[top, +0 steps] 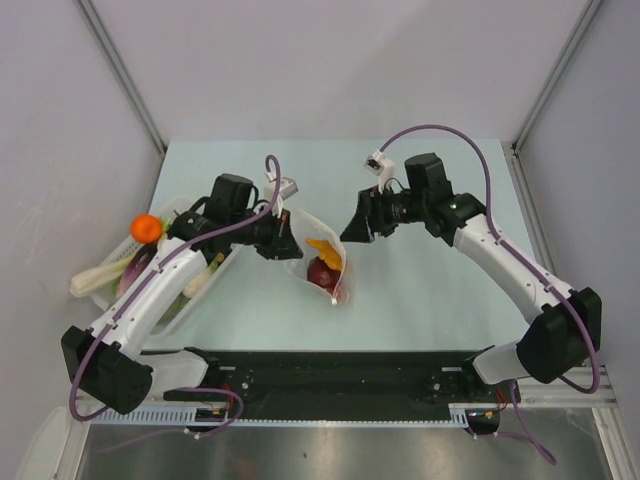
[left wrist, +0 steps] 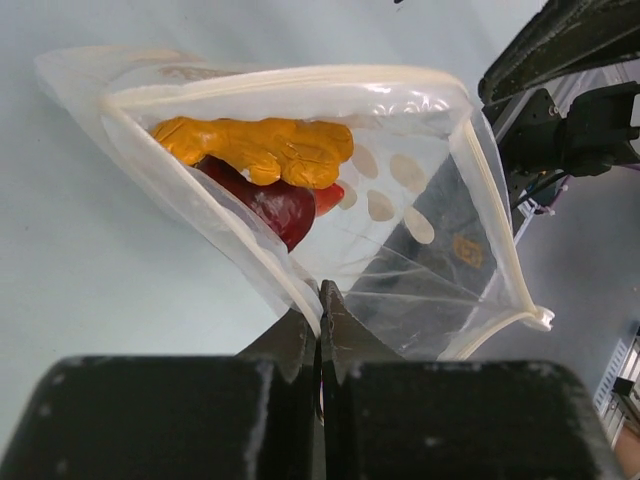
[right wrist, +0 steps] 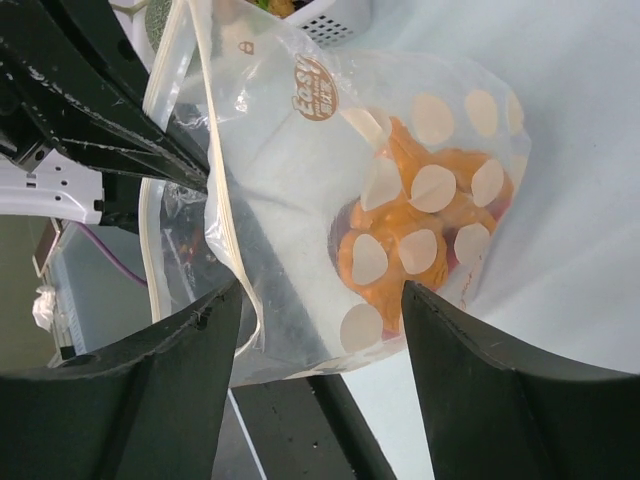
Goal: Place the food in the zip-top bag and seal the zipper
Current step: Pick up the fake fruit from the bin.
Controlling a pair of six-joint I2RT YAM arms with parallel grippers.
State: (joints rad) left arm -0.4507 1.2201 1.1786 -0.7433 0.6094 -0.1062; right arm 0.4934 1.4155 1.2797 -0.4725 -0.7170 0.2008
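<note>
Zip-top bag [left wrist: 420, 260]: one. Inside: at least two, orange piece [left wrist: 260, 145], dark red piece [left wrist: 275, 208]. Tray [top: 172, 207]: one.

Through my right wrist camera, the zip-top bag [right wrist: 290, 180] carries a brown oval logo [right wrist: 312, 88] near the zipper [right wrist: 222, 215]; I read "Easi" on it, and its smaller lettering is too blurred. A tiny padlock sign [right wrist: 243, 45] sits between logo and zipper. My left wrist camera shows only an unreadable orange mark [left wrist: 467, 250] just beside the zipper

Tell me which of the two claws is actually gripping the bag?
The left gripper: its fingers are pinched shut on the zip-top bag at its rim. The right gripper has its fingers spread wide, clamping nothing.
</note>
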